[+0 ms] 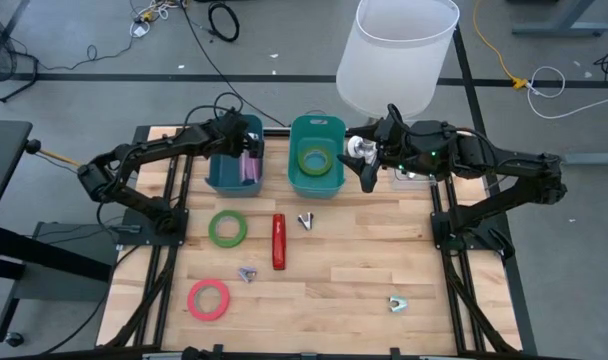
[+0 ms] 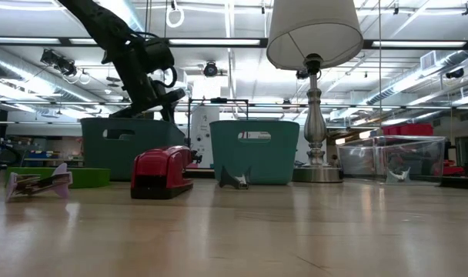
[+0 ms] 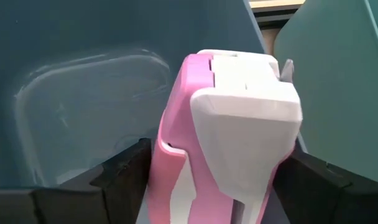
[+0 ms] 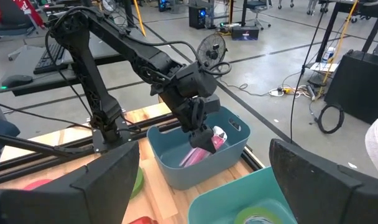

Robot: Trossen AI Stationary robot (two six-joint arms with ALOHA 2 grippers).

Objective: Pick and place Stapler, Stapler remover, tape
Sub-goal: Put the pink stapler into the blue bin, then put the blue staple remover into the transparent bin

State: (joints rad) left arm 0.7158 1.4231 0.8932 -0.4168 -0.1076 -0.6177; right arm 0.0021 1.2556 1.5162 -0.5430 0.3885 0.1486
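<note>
My left gripper [image 1: 246, 152] reaches down into the blue bin [image 1: 224, 178] and is opening around a pink and white stapler [image 3: 226, 124], which also shows in the right wrist view [image 4: 215, 138]. My right gripper [image 1: 367, 172] hangs open beside the right rim of the teal bin [image 1: 316, 185] and touches nothing. A green tape roll [image 1: 314, 160] lies inside that bin. On the table lie a red stapler [image 1: 278, 241], a green tape roll [image 1: 227, 228], a pink tape roll [image 1: 208, 299] and three staple removers [image 1: 305, 219] [image 1: 247, 273] [image 1: 397, 304]. My left gripper has the pink stapler between its two opening fingers [image 3: 124, 177], one on the pink side [image 3: 161, 162] and one on the white side [image 3: 282, 155]. The fingers come from above, slanting down into the bin. The stapler's lower end [image 4: 192, 157] points at the bin floor; whether it touches, I cannot tell.
A lamp with a white shade [image 1: 399, 50] stands at the far edge right of the teal bin, close to my right gripper. The two bins sit side by side at the far edge. Bare wood shows on the table's right near part [image 1: 364, 270].
</note>
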